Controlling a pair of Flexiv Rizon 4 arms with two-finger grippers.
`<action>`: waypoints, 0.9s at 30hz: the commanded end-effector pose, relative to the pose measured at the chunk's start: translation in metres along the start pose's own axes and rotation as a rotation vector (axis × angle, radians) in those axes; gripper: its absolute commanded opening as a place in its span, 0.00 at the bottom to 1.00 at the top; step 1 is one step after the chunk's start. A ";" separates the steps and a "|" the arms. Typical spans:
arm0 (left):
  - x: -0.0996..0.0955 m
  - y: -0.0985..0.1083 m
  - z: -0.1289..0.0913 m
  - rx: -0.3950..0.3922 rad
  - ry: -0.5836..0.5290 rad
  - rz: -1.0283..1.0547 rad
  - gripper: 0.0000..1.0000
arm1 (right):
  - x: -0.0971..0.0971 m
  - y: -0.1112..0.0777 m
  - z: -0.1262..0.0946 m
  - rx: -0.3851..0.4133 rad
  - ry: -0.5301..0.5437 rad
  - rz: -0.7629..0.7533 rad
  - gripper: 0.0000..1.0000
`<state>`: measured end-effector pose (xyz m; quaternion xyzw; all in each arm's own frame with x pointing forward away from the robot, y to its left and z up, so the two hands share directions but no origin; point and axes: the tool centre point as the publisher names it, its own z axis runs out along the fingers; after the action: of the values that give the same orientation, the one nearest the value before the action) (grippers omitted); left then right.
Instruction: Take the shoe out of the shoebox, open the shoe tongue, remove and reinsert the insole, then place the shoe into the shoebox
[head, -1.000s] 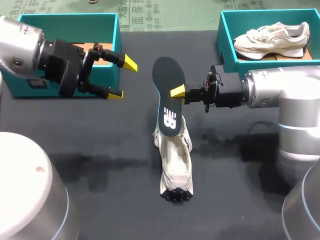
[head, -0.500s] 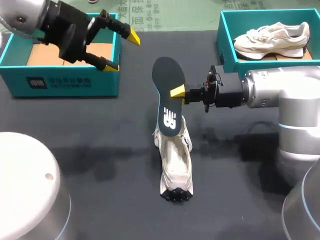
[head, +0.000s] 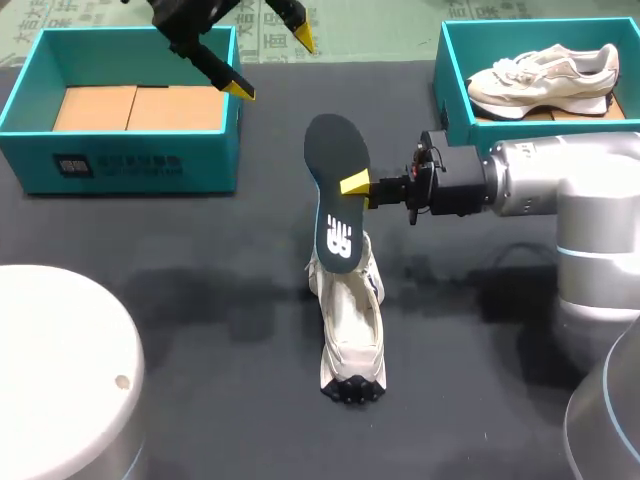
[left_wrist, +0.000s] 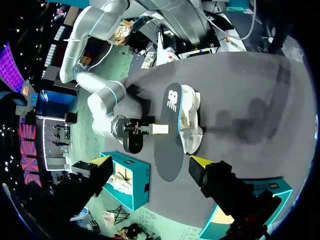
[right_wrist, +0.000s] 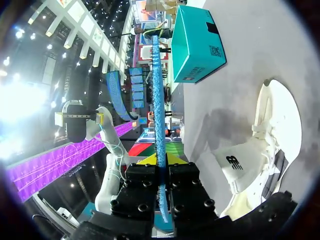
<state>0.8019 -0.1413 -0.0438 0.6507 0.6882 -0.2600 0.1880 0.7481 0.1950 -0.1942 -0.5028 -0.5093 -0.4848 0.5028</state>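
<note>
Right gripper (head: 352, 184) pinches the insole (head: 335, 190) by its edge, lower end at the shoe (head: 350, 320) opening below; feed it in straight and flat. Left gripper (head: 270, 65) gapes open, well away.

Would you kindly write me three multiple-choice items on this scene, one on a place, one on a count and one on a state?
1. Where does the loose white shoe lie?
A. on the table, outside any box
B. inside a box
C. balanced on a box rim

2. How many teal shoeboxes stand on the table?
A. one
B. two
C. three

3. What is the state of the right gripper?
A. open and empty
B. shut on the insole
C. shut on a lace

Answers:
1 A: the white shoe rests on the dark table between the boxes.
2 B: the head view shows one box at each side.
3 B: in the right wrist view the yellow fingers press the insole from both sides.
</note>
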 end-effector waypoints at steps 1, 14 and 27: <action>-0.017 0.006 0.008 0.003 0.530 -0.007 1.00 | 0.000 -0.001 0.001 0.001 -0.003 0.001 0.00; -0.028 -0.001 0.023 -0.017 0.775 -0.004 1.00 | 0.000 -0.001 0.001 0.001 -0.003 0.001 0.00; -0.035 0.001 0.042 -0.068 0.799 -0.070 1.00 | 0.000 -0.001 0.001 0.001 -0.003 0.001 0.00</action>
<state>0.8020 -0.1893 -0.0554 0.6727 0.7390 -0.0157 -0.0325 0.7481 0.1951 -0.1942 -0.5031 -0.5096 -0.4842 0.5027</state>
